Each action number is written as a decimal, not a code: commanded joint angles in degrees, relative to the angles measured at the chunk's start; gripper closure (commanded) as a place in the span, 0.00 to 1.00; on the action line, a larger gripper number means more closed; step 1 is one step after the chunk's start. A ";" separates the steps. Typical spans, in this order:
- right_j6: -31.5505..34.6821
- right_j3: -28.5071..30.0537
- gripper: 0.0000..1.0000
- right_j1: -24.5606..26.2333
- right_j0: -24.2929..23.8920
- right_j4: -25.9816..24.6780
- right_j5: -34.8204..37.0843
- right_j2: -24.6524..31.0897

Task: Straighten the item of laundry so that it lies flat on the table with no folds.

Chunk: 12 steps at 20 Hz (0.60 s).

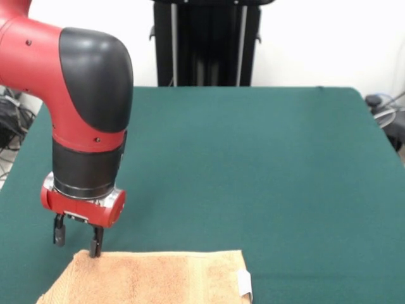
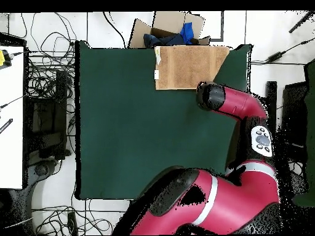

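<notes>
The peach-orange towel (image 1: pixel 158 278) lies on the green table (image 1: pixel 253 158) at its near edge, cut off by the picture's bottom. Its white tags (image 1: pixel 244 282) are on the right edge. My gripper (image 1: pixel 77 240) is open and points down at the towel's far left corner. One fingertip (image 1: pixel 95 248) touches that corner and the other stands just off the cloth. In the overhead view the towel (image 2: pixel 187 66) looks like a flat shape with a slanted right side at the table's (image 2: pixel 135 123) top edge. There the arm's wrist (image 2: pixel 210 96) hides the gripper.
A cardboard box with blue cloth (image 2: pixel 167 32) sits just beyond the table edge by the towel. Cables (image 2: pixel 46 74) and a white desk (image 2: pixel 11 117) lie beside the table. The black pedestal (image 1: pixel 205 41) stands at the far side.
</notes>
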 commanded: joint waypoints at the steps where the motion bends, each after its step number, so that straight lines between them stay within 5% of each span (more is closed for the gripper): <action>1: 4.28 7.10 0.00 2.25 -0.08 -1.58 -2.78 5.06; 12: 3.15 6.18 0.00 4.37 -1.04 -2.08 -4.88 5.60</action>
